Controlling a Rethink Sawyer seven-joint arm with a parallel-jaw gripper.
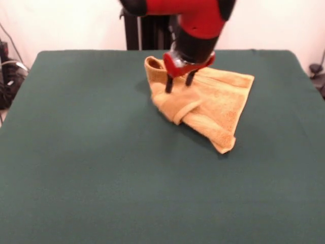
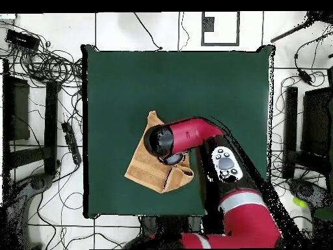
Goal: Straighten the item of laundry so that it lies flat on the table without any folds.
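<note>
The orange-tan towel point(image 1: 218, 96) lies rumpled on the far half of the green table point(image 1: 76, 152). One part is folded over into a thick band across its front, and its far left corner curls up. My gripper point(image 1: 179, 86) comes down from above onto the towel's far left part. Its two black fingers point(image 1: 168, 84) stand apart, with the tips at the cloth and nothing held between them. In the overhead view the towel point(image 2: 144, 168) lies near the table's point(image 2: 130, 84) bottom edge. The red arm point(image 2: 188, 135) covers the towel's right part and hides the gripper.
The black pedestal point(image 1: 147, 30) stands behind the table's far edge. Cables and dark gear lie on the floor at the left point(image 1: 10, 76). Cables also lie on the floor on both sides of the table in the overhead view point(image 2: 39, 62).
</note>
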